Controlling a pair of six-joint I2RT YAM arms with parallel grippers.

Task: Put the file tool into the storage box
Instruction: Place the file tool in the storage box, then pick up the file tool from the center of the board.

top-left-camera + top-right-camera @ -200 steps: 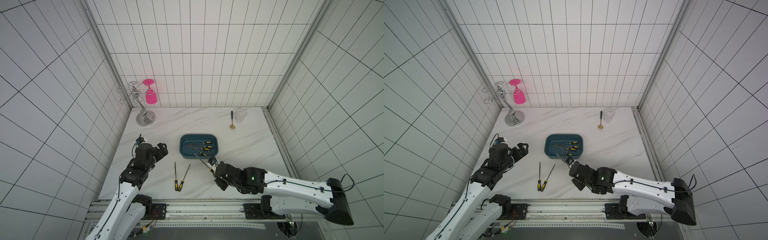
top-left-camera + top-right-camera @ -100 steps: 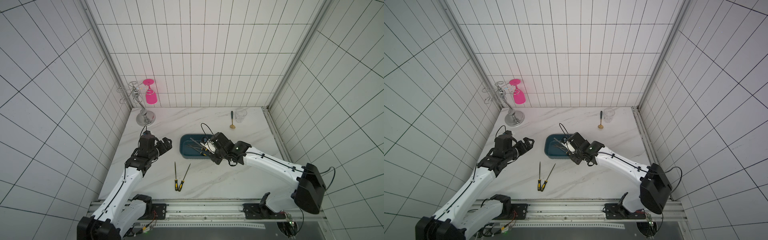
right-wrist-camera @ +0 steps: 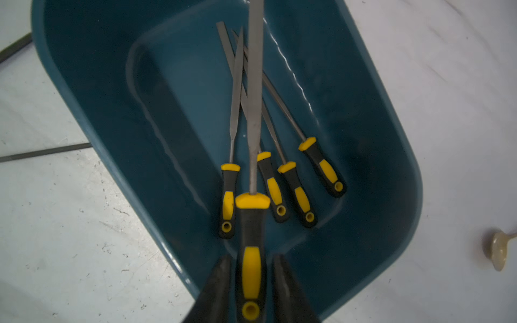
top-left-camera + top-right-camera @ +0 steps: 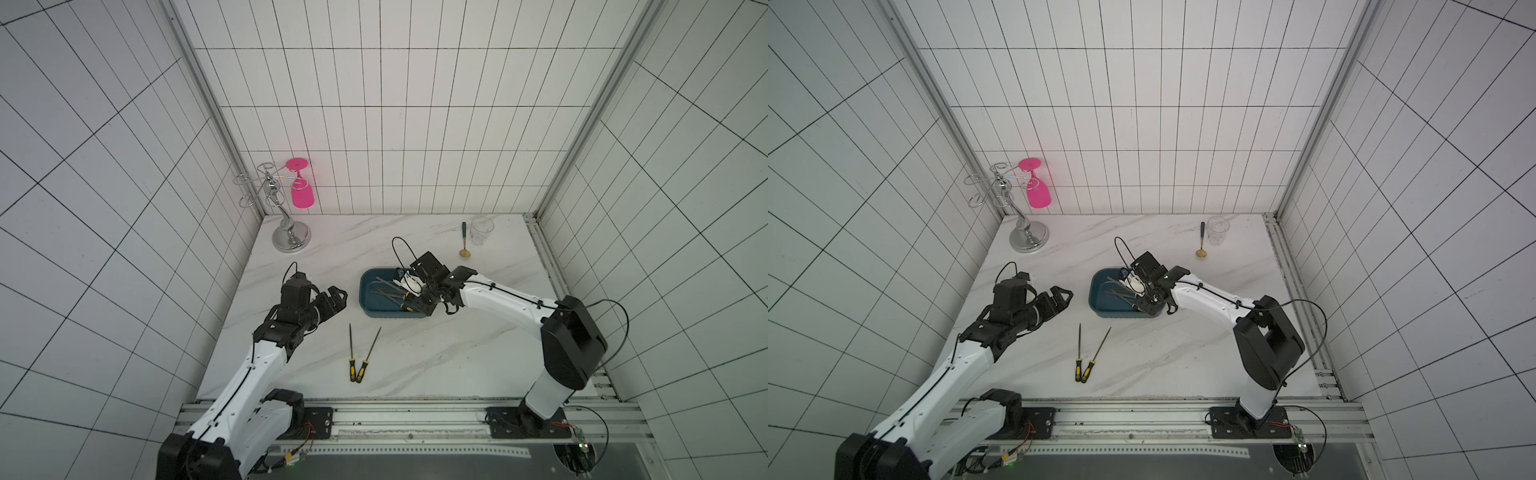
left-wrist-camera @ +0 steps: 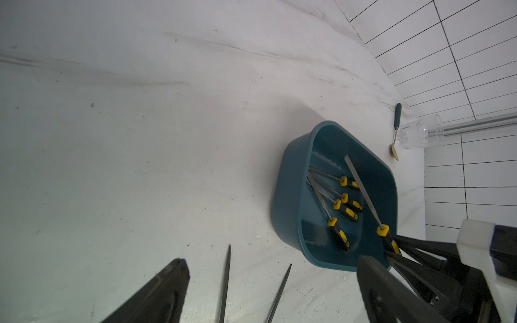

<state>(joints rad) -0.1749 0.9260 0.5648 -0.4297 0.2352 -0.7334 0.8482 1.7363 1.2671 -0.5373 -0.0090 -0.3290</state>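
Marble bench: over the storage box, right fingers have just parted, releasing the file; left fingers gape empty.

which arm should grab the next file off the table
Left: the left gripper is open, empty and nearer the two loose files; the right gripper is over the storage box with a file between its jaws.

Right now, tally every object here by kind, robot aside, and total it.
Steel files with yellow-and-black handles: 7
Dark teal plastic storage box: 1
Clear glass cup: 1
Gold spoon, dark handle: 1
Chrome wire glass rack: 1
Pink goblet: 1
Total: 12
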